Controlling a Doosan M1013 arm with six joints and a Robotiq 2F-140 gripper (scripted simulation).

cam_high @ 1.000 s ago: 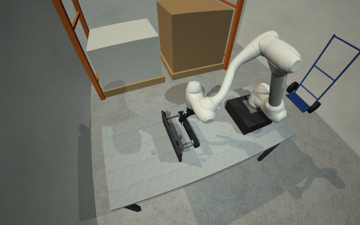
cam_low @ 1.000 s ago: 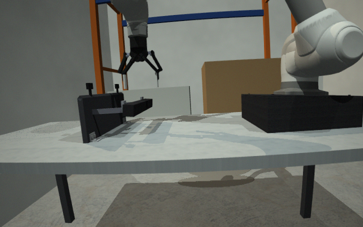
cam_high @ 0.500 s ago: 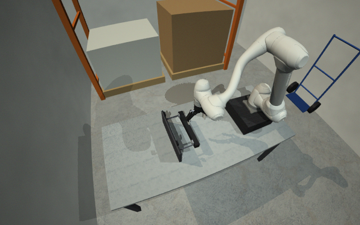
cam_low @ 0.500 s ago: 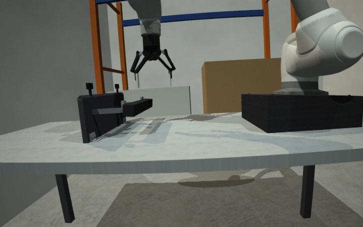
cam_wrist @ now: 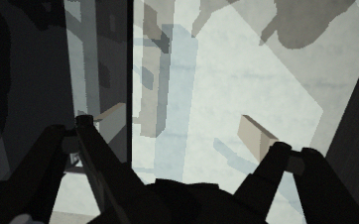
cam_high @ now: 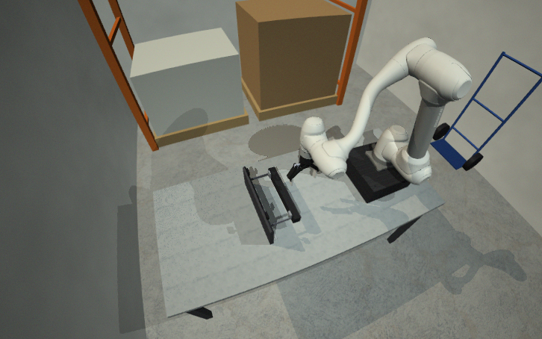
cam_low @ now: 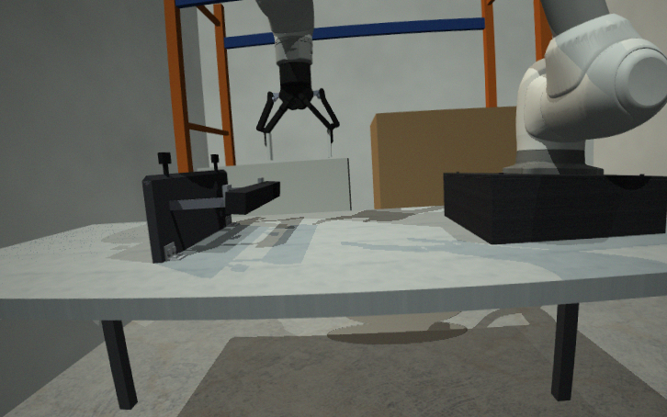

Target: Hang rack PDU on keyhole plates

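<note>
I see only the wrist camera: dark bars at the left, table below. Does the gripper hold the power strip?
Observer: No. The gripper is open and empty, high above the table.
Operator: Where is the power strip?
Observer: The power strip hangs on the upright black board, raised off the table top.
Operator: On which side of it is the gripper?
Observer: On the side toward the arm's black base block.

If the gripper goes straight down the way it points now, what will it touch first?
Most likely the bare table top. The gripper hangs open and empty, pointing down, a little to the side of the PDU bar. In the wrist view the bar's edge lies near one finger, so a graze is possible.
</note>
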